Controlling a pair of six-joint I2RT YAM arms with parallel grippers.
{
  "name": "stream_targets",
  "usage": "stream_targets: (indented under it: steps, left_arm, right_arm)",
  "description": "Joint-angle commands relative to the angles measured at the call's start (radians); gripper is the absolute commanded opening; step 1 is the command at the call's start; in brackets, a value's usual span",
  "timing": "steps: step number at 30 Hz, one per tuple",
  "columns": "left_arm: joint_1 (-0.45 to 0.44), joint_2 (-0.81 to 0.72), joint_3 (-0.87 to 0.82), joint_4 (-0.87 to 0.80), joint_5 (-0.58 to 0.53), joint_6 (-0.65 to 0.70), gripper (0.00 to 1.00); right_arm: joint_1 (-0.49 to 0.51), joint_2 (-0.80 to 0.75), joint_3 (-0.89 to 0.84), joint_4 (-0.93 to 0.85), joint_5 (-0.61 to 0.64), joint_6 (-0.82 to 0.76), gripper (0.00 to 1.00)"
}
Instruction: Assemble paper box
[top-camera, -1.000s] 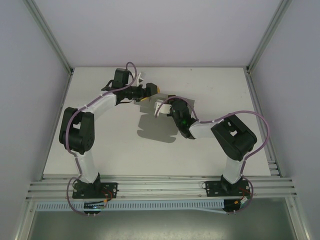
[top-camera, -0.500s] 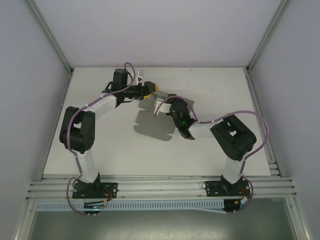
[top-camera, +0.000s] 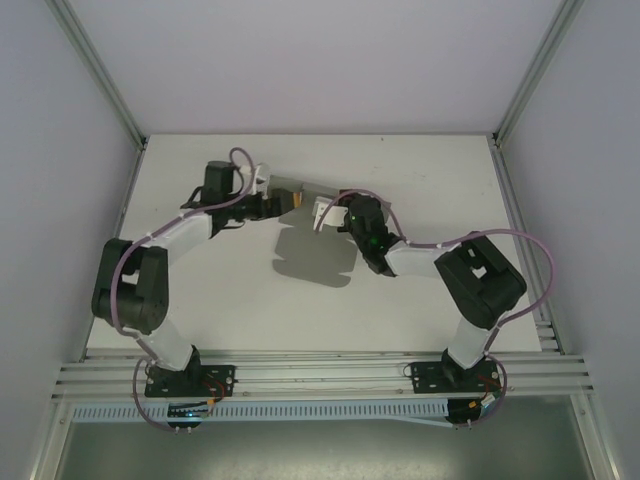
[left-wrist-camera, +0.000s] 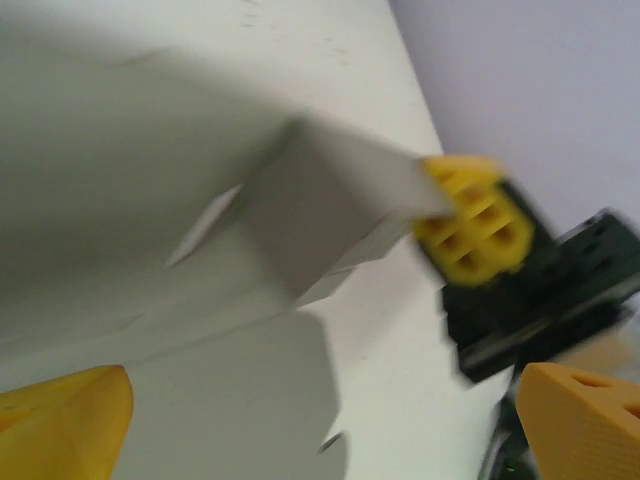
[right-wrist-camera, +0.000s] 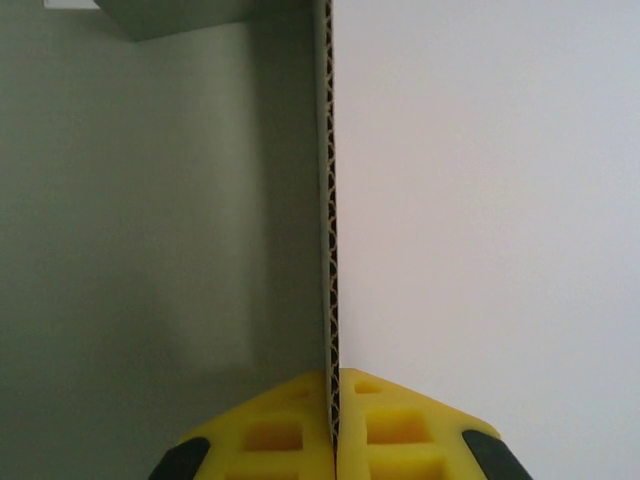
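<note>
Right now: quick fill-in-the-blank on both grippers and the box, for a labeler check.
1. The right gripper is ____ on an edge of the paper box.
2. The left gripper has its jaws ____ and grips nothing.
3. The fingertips clamping the card are ____ in colour.

Missing words: shut; open; yellow.

The paper box (left-wrist-camera: 310, 215) is motion-blurred in the left wrist view, and below it the fingertips (left-wrist-camera: 60, 420) of the left gripper (left-wrist-camera: 320, 428) are cropped.
</note>
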Motion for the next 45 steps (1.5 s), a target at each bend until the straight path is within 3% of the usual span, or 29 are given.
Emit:
stream_targets:
  steps: [1,8,14,25,27,31,36,42,45]
  left_arm:
    - [0.026,-0.006,-0.076,-0.001,-0.016,0.157,0.98]
    - [0.026,0.055,-0.115,0.183,0.014,0.249,0.94]
    - [0.026,0.181,-0.01,0.181,0.068,0.276,0.88]
    - [0.022,0.204,0.024,0.105,0.129,0.378,0.85]
    - [0.019,0.211,0.024,0.126,0.178,0.379,0.84]
    - [-0.003,0.208,0.046,0.118,0.168,0.397,0.82]
    - [-0.021,0.211,0.08,0.105,0.162,0.416,0.72]
    - [-0.046,0.22,0.098,0.089,0.094,0.416,0.45]
    - [-0.084,0.222,0.127,0.012,0.017,0.459,0.44]
  right_arm:
    - [-0.029,-0.065,0.016,-0.085,-0.049,0.072,0.0]
    - [-0.076,-0.123,0.057,-0.268,-0.175,0.176,0.0]
    - [-0.108,-0.143,0.068,-0.316,-0.246,0.24,0.0]
    - [-0.2,-0.167,0.148,-0.463,-0.461,0.353,0.0]
    - [-0.203,-0.167,0.161,-0.494,-0.476,0.352,0.0]
    - [-0.201,-0.162,0.173,-0.533,-0.511,0.351,0.0]
    - [-0.202,-0.15,0.193,-0.545,-0.514,0.359,0.0]
    - [-0.202,-0.146,0.2,-0.538,-0.497,0.362,0.0]
    - [-0.201,-0.143,0.208,-0.533,-0.489,0.37,0.0]
